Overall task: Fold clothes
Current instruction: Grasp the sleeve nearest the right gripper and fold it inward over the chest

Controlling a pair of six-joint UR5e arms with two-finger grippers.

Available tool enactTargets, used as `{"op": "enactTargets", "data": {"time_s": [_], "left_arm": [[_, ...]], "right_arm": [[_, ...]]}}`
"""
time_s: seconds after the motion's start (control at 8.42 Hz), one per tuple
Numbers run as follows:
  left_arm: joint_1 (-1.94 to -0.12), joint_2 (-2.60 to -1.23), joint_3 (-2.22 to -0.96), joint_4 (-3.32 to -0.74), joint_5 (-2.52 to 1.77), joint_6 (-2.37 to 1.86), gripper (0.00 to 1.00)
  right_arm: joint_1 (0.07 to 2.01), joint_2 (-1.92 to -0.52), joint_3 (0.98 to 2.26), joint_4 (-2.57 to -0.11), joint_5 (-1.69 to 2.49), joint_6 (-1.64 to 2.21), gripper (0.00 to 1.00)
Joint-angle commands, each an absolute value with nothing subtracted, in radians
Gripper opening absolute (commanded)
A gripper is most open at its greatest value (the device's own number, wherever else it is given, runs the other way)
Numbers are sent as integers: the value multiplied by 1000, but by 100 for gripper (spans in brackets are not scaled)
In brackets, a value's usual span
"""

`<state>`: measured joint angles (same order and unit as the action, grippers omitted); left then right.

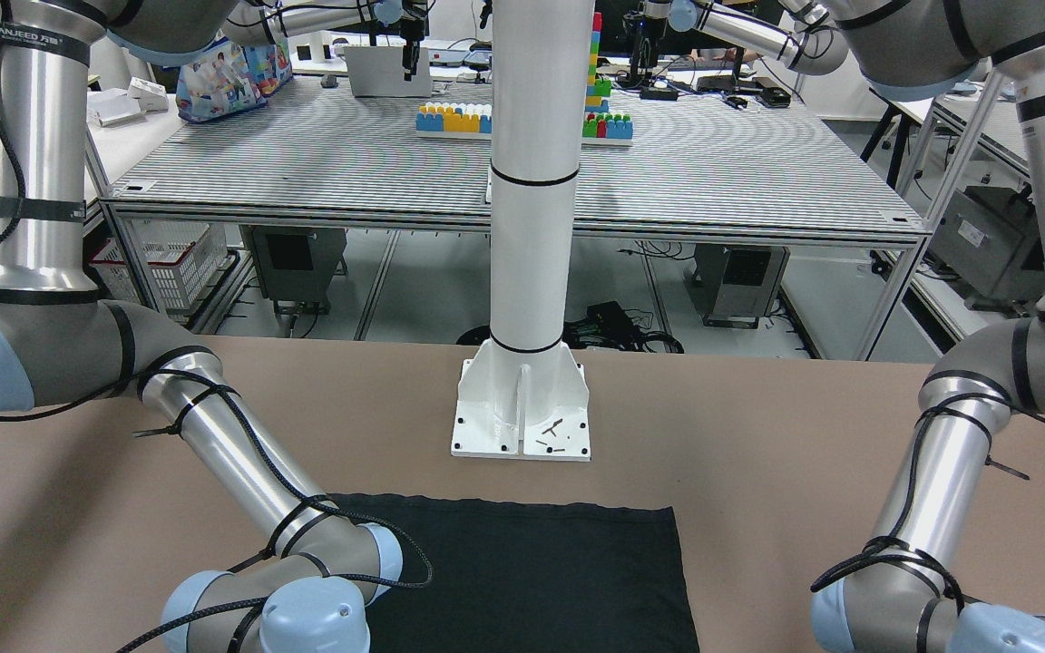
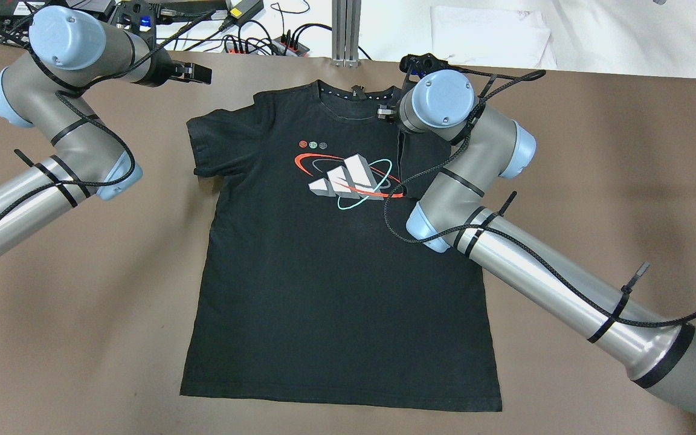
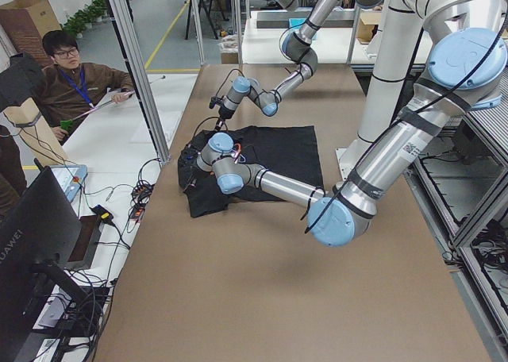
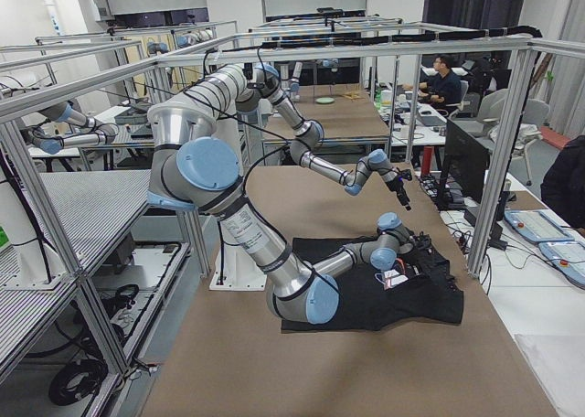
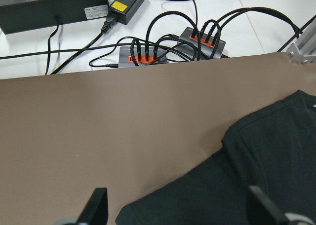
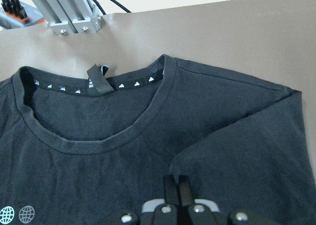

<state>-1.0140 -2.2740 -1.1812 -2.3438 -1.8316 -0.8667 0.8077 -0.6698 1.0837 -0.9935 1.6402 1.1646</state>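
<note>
Since a fold of this kind starts with the sleeves, the right gripper sits low over the right shoulder of the black, thin-fabric T-shirt. Its two fingers are pressed together on a pinch of cloth, right where the right sleeve doubles back over the chest. We judge that the pinch is held at that spot so the sleeve can be laid inward along a straight crease running down from the outer end of the shoulder.

The T-shirt lies face up in the middle of the flat brown table, with its red, white and teal print showing. Its collar is towards the far edge and its hem is nearest the robot. The body looks smooth, which should help the later folds land square.

The left gripper hangs above bare table just beyond the far left corner of the garment. Its fingers are spread wide apart and hold nothing. The left sleeve lies flat and unfolded below and beside it, so we take this arm to be waiting, clear of the cloth, ready to come down for the matching fold. We think the work is at an early stage: one sleeve is in hand, and the other sleeve and the body are not yet folded.
</note>
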Motion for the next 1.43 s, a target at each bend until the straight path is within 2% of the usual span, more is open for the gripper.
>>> {"op": "enactTargets", "data": {"time_s": [0.0, 0.59, 0.83, 1.31], "left_arm": [[-1014, -2273, -1181, -2345, -1832, -867, 100], [-997, -2273, -1142, -2393, -1838, -842, 100], [-991, -2301, -984, -2553, -1841, -842, 100], [-965, -2367, -832, -2600, -1833, -842, 100]], "right_arm": [[810, -670, 1089, -988, 1640, 1169, 95], [890, -667, 1161, -1017, 1827, 1177, 94], [896, -669, 1172, -1031, 1835, 1177, 94], [896, -667, 1172, -1031, 1835, 1177, 94]]}}
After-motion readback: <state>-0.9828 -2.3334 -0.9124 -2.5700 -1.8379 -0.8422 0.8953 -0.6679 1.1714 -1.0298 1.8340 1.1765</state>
